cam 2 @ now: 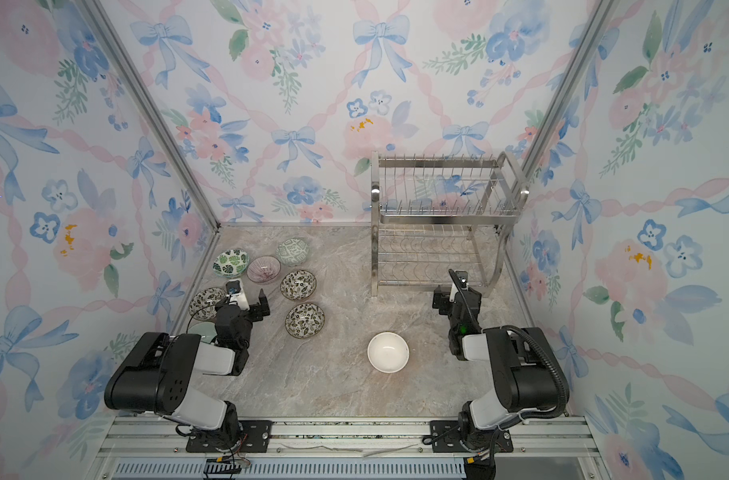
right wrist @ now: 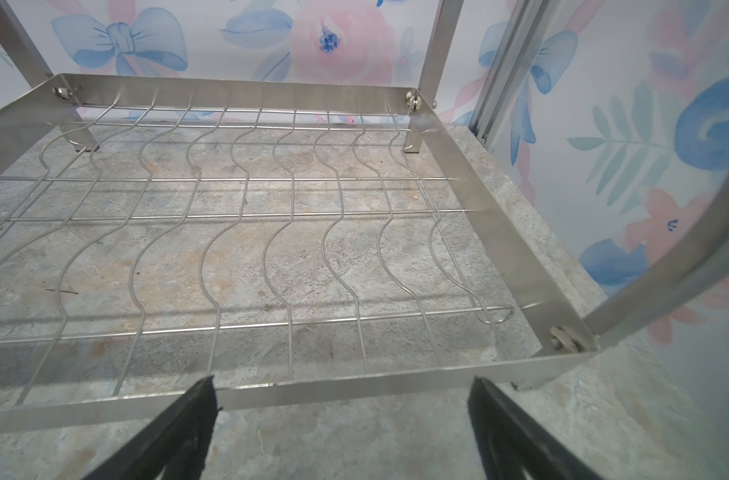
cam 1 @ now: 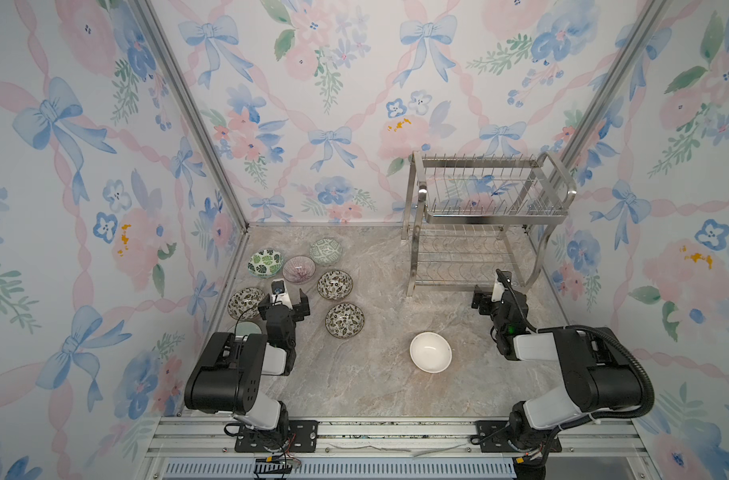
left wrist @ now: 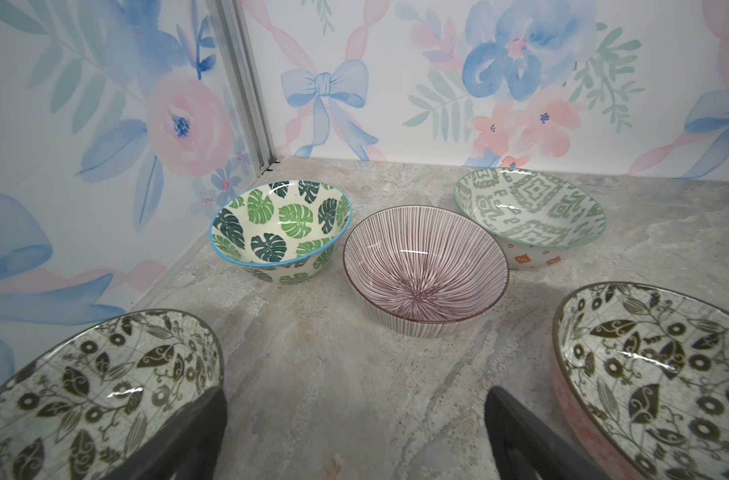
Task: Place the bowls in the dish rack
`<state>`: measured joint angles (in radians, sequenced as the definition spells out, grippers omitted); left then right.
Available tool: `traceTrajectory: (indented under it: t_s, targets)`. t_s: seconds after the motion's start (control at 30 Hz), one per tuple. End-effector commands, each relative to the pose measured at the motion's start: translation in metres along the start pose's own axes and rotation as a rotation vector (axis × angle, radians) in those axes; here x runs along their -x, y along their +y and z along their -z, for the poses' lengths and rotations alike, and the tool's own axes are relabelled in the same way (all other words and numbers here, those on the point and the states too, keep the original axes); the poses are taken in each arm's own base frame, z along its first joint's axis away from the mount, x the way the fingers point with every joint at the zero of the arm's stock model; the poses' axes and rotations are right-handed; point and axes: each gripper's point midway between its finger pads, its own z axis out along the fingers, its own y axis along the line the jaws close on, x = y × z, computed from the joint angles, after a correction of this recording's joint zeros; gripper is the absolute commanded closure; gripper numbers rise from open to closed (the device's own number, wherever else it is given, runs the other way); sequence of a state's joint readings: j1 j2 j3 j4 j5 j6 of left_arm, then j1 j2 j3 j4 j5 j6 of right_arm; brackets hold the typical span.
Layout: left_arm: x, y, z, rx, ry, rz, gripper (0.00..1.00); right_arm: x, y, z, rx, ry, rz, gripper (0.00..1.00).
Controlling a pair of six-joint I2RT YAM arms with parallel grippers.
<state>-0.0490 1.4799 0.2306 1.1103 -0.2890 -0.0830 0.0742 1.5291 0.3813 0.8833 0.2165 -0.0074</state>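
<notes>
Several patterned bowls cluster at the table's left: a green-leaf bowl (left wrist: 279, 228), a purple-lined bowl (left wrist: 425, 266), a green geometric bowl (left wrist: 529, 212) and three dark-leaf bowls (cam 1: 344, 319). A white bowl (cam 1: 430, 352) sits alone near the middle front. The steel dish rack (cam 1: 496, 214) stands at the back right with both tiers bare. My left gripper (cam 1: 284, 299) hovers open among the patterned bowls, between two dark-leaf ones, with only tabletop between its fingers (left wrist: 521, 432). My right gripper (cam 1: 496, 291) is open and empty just before the rack's lower tier (right wrist: 313, 390).
Flowered walls with aluminium corner posts (cam 1: 196, 120) close in the table on three sides. A pale green round object (cam 1: 246, 329) lies partly hidden under the left arm. The arm bases sit on a metal rail (cam 1: 396, 432) along the front edge.
</notes>
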Motion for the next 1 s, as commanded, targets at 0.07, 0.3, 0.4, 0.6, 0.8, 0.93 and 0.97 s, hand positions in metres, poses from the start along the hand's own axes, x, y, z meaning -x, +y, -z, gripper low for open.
traceTrajectory:
  t_s: [0.07, 0.3, 0.4, 0.6, 0.8, 0.93, 0.97]
  targets:
    - [0.027, 0.010, 0.013, 0.072, -0.031, 0.033, 0.02, 0.023, -0.010, 0.016, -0.076, -0.036, -0.014, 0.04]
    - [0.073, -0.024, 0.039, -0.012, -0.019, 0.267, 0.02, 0.051, -0.031, 0.059, -0.231, -0.025, -0.112, 0.04]
    - [0.087, -0.069, 0.046, -0.233, 0.013, 0.462, 0.02, 0.054, -0.044, 0.079, -0.260, 0.014, -0.328, 0.04]
    - [0.113, -0.191, 0.067, -0.411, 0.049, 0.213, 0.02, 0.062, -0.023, 0.098, -0.091, 0.022, -0.355, 0.04]
    - [0.114, -0.296, 0.075, -0.436, 0.025, 0.025, 0.02, 0.056, -0.041, 0.111, -0.185, 0.096, -0.328, 0.04]
    - [0.108, -0.345, 0.075, -0.452, 0.028, 0.009, 0.02, 0.053, -0.053, 0.115, -0.230, 0.164, -0.320, 0.04]
    - [0.107, -0.358, 0.077, -0.470, 0.028, 0.012, 0.02, 0.053, -0.056, 0.115, -0.236, 0.175, -0.331, 0.03]
